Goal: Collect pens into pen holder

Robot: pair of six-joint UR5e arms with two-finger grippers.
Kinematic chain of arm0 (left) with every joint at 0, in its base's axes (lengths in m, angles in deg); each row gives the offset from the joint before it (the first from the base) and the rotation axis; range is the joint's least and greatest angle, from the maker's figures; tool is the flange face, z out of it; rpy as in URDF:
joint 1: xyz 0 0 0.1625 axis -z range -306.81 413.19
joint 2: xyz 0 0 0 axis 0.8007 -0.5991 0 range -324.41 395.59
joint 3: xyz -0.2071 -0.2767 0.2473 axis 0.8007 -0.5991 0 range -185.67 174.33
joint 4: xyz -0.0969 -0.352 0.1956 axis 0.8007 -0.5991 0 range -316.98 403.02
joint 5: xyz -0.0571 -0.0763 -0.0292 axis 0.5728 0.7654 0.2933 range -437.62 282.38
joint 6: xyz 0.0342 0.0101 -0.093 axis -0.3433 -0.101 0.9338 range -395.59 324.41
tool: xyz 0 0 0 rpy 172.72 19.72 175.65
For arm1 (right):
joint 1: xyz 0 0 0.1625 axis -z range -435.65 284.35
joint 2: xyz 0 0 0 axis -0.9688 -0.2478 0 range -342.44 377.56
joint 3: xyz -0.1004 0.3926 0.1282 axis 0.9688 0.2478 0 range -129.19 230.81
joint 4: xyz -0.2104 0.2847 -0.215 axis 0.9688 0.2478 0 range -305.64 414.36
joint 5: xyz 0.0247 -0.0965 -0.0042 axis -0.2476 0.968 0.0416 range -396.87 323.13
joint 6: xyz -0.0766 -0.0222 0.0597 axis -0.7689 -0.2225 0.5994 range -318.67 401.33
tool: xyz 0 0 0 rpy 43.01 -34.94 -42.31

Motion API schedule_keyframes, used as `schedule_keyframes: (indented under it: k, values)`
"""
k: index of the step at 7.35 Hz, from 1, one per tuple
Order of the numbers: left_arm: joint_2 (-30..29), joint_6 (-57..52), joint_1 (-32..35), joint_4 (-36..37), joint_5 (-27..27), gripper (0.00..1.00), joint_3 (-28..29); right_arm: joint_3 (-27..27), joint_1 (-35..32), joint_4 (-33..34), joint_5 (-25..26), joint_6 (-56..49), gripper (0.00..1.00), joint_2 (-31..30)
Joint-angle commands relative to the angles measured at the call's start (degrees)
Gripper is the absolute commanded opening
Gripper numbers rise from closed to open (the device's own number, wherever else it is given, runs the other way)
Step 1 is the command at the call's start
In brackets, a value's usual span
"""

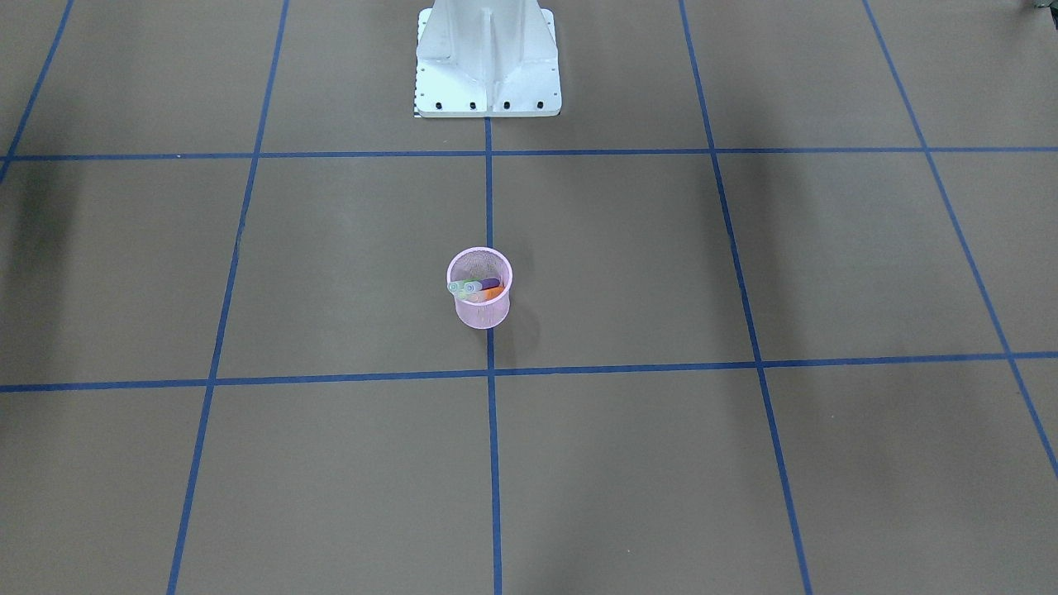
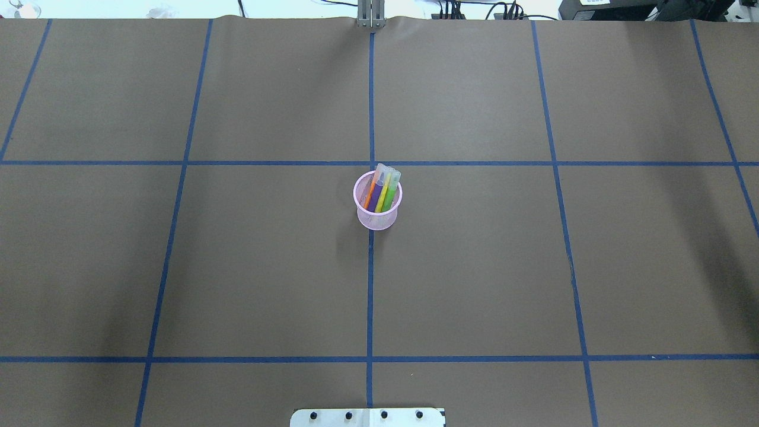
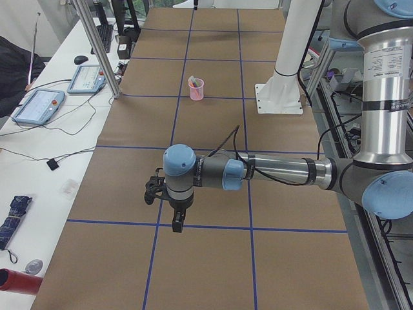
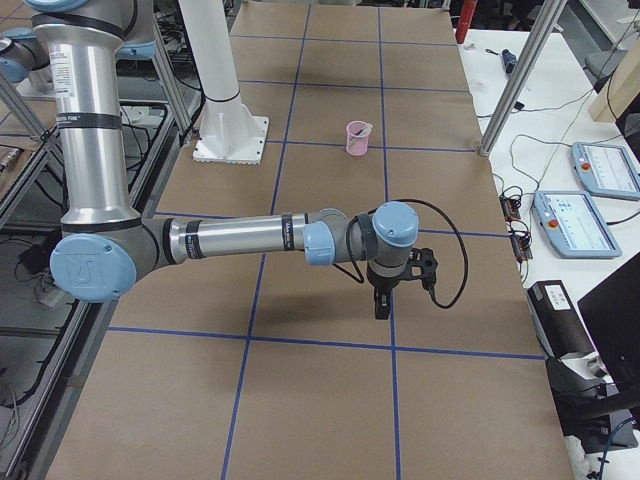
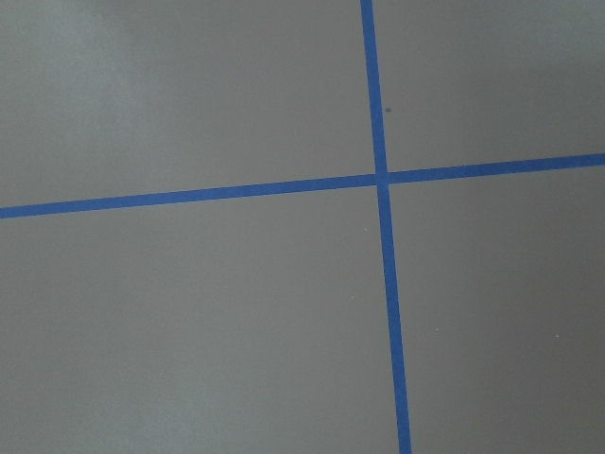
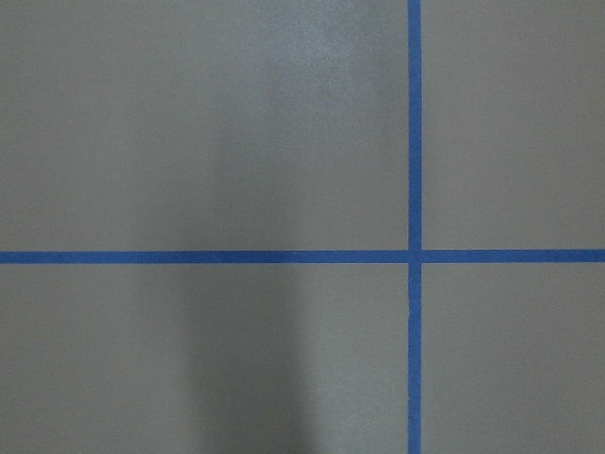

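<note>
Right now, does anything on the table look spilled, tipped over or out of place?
Nothing stands out. The small pink wire-mesh cup stands upright, holding the orange, purple, yellow and green pens.

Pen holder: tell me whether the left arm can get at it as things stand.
Probably yes. The pen holder stands alone at mid-table with nothing beside it, and the left end effector hangs above the bare table with a clear path across, though pens fill it.
</note>
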Motion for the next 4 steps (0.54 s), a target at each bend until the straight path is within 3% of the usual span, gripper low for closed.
schedule_keyframes:
  k: [1,4]
  values:
    - [0.0,-0.1,0.0,-0.9,0.1,1.0,0.8,1.6,-2.0,0.4,-1.0,-2.1,1.0,-1.7]
    - [0.0,0.2,0.0,-1.2,0.1,1.0,0.2,1.6,-3.6,1.5,-1.7,-2.0,1.0,-1.3]
